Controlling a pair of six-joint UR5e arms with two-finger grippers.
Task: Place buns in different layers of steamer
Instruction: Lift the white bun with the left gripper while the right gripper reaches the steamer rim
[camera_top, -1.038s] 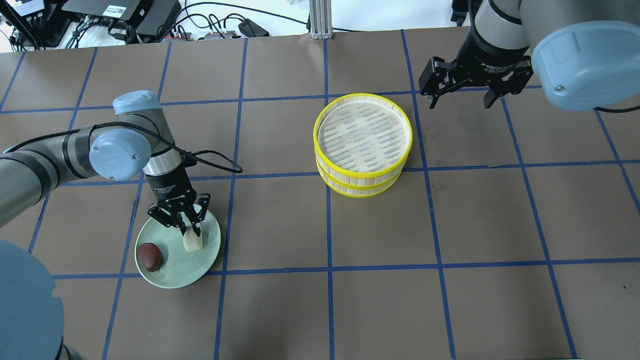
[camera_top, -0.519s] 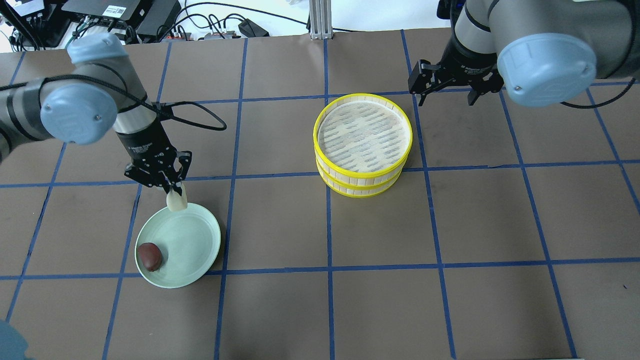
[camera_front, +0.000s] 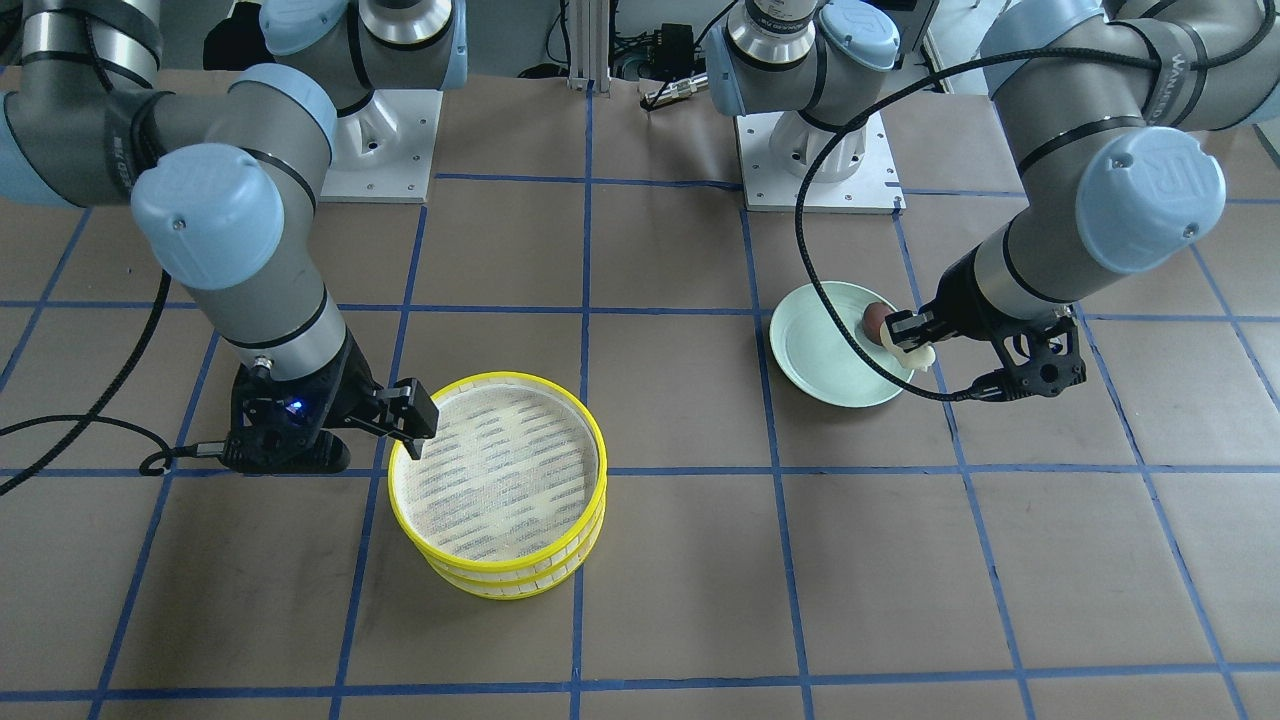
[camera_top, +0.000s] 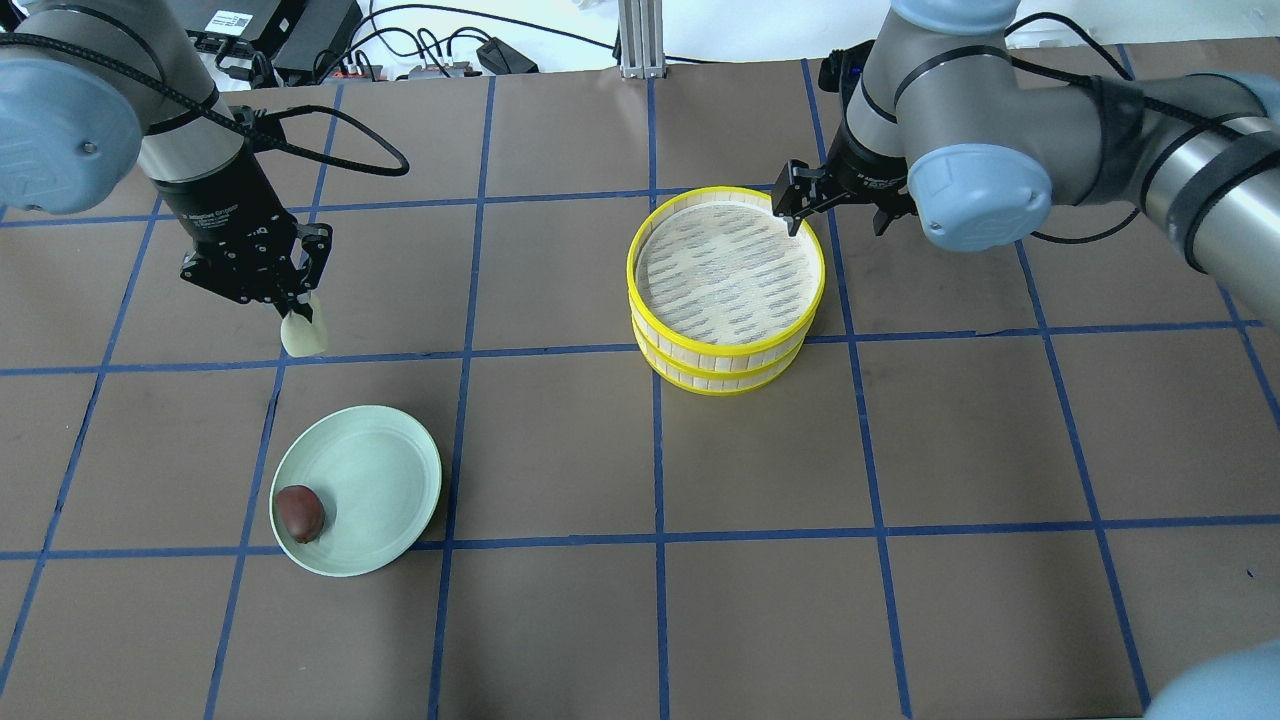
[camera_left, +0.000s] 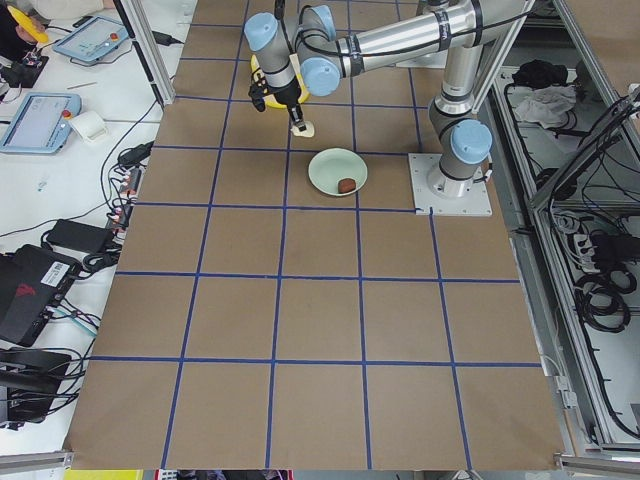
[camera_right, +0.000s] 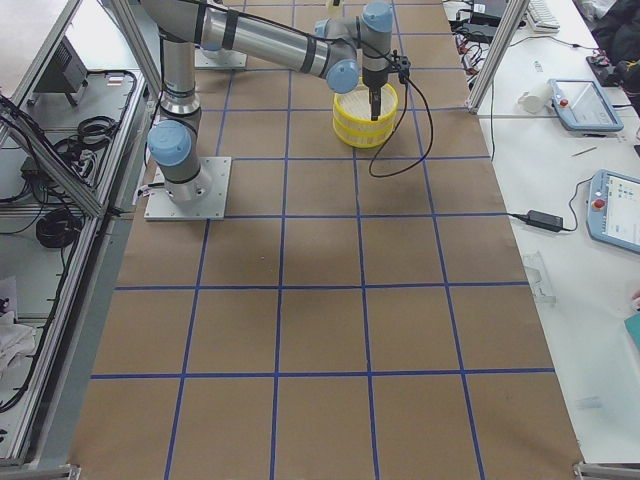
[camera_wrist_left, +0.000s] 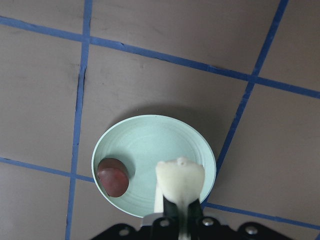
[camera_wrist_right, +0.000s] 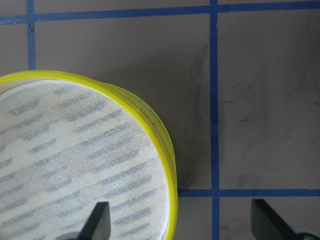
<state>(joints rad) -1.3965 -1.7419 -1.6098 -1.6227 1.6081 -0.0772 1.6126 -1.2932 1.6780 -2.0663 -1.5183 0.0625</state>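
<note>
Two yellow-rimmed steamer trays are stacked mid-table, the top tray (camera_top: 634, 290) on the lower tray (camera_top: 700, 383), both with nothing in them. My left gripper (camera_top: 298, 312) is shut on the cream bun (camera_top: 303, 336) and holds it in the air beyond the pale green plate (camera_top: 415, 455). The bun also shows in the left wrist view (camera_wrist_left: 180, 177). The brown bun (camera_top: 300, 513) lies on the plate. My right gripper (camera_top: 838, 215) is open and straddles the top tray's right rim (camera_wrist_right: 167, 150), one finger over the mesh, one outside.
The brown table is marked with a blue tape grid. Cables and electronics lie along its far edge (camera_top: 300, 40). The arm bases (camera_front: 810, 150) stand at the robot's side.
My left gripper has lifted the cream bun off the plate and carried it up and away from it. My right gripper has moved left to the top tray's rim.
</note>
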